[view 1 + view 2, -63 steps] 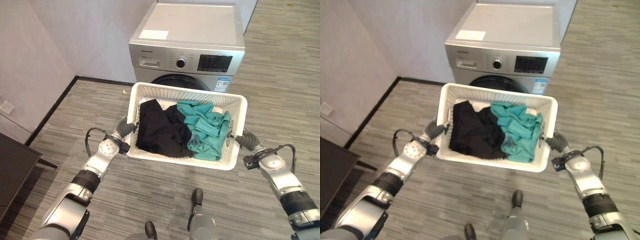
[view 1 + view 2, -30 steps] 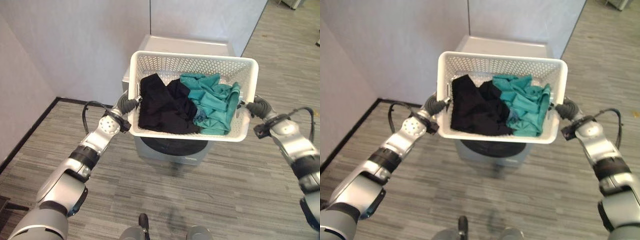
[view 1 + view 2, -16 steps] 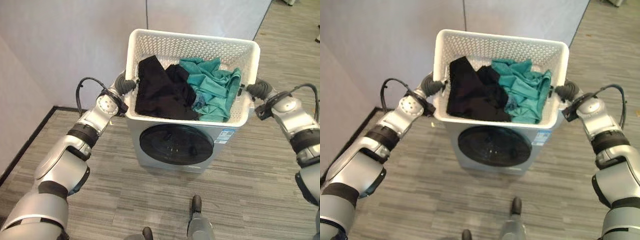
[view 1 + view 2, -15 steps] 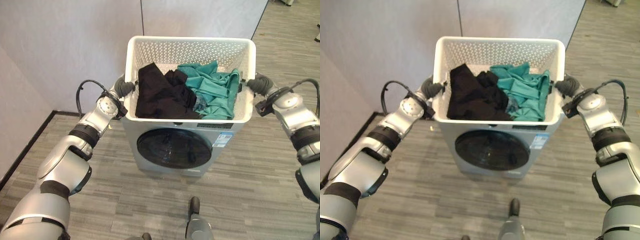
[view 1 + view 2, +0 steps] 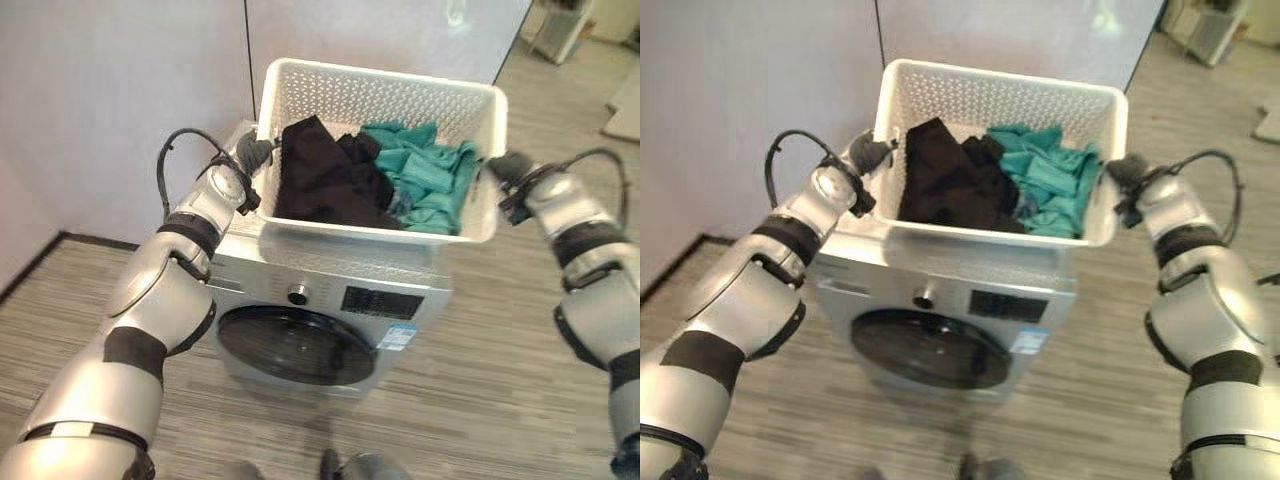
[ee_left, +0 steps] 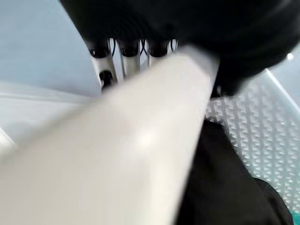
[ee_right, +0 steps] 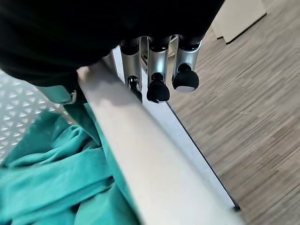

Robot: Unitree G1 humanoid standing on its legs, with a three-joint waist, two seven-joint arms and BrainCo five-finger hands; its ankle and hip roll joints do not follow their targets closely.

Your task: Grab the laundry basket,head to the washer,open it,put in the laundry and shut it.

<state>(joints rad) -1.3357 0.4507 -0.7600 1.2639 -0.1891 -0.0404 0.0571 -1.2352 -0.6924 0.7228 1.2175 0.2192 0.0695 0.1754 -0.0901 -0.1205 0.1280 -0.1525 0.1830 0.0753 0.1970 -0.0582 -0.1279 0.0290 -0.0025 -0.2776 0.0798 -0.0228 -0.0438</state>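
A white perforated laundry basket (image 5: 380, 92) sits level with the top of the silver washer (image 5: 250, 285); whether it rests on it I cannot tell. Black clothes (image 5: 322, 182) fill its left half, teal clothes (image 5: 432, 186) its right half. My left hand (image 5: 250, 156) is shut on the basket's left rim (image 6: 136, 140), fingers (image 6: 129, 52) curled over the edge. On the opposite rim (image 7: 140, 159) my right hand (image 5: 508, 168) is clamped, fingers (image 7: 157, 89) hooked outside, with teal cloth (image 7: 51, 178) just inside. The washer's round dark door (image 5: 295, 345) is closed.
The washer stands against a grey wall (image 5: 120, 90), with a knob and control panel (image 5: 385, 300) above the door. Wood-pattern floor (image 5: 500, 400) spreads to the right and in front. A pale object (image 5: 555, 30) stands far back right.
The basket has risen from low in front of the washer to the level of its top and gone forward over it. The view has shifted closer to the washer.
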